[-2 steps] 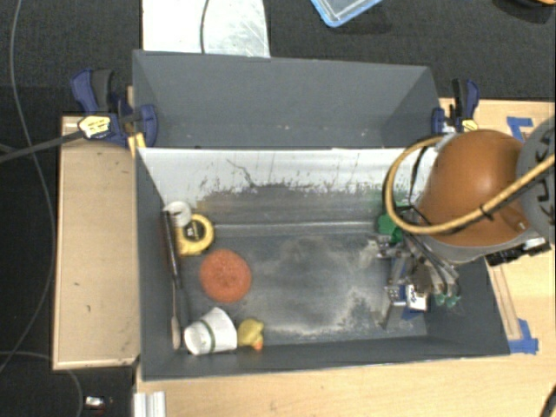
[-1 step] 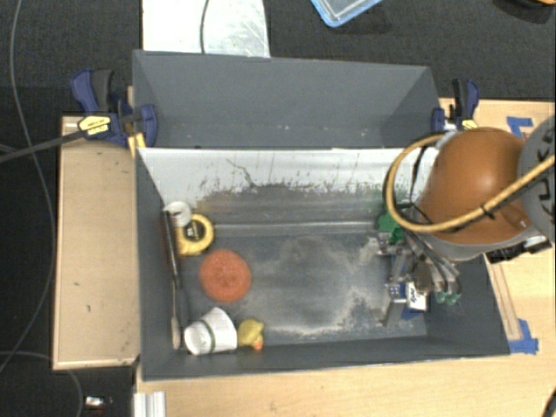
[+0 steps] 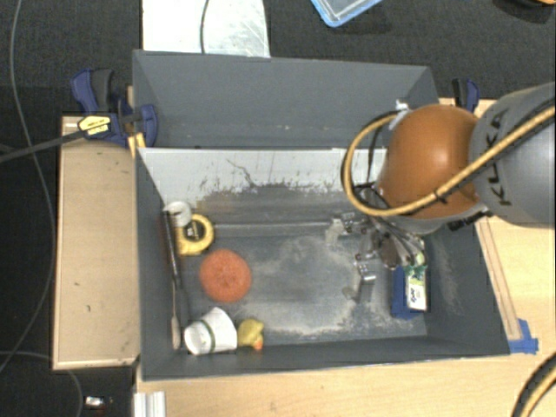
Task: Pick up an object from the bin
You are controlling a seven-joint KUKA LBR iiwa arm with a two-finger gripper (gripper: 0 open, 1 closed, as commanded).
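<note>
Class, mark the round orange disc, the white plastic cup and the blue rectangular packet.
Round orange disc (image 3: 226, 274): camera view, its centre.
White plastic cup (image 3: 213, 330): camera view, its side.
Blue rectangular packet (image 3: 400, 295): camera view, its blue face.

The orange cover (image 3: 430, 168) on the arm (image 3: 521, 159) is hiding the top of the gripper (image 3: 369, 272), and the arm is running off the right edge. The gripper is covering the top end of a flat blue packet (image 3: 408, 295) by the right wall. The words on its label are looking too small to read. A white cup (image 3: 210, 331) is hiding part of a little yellow rubber duck.
</note>
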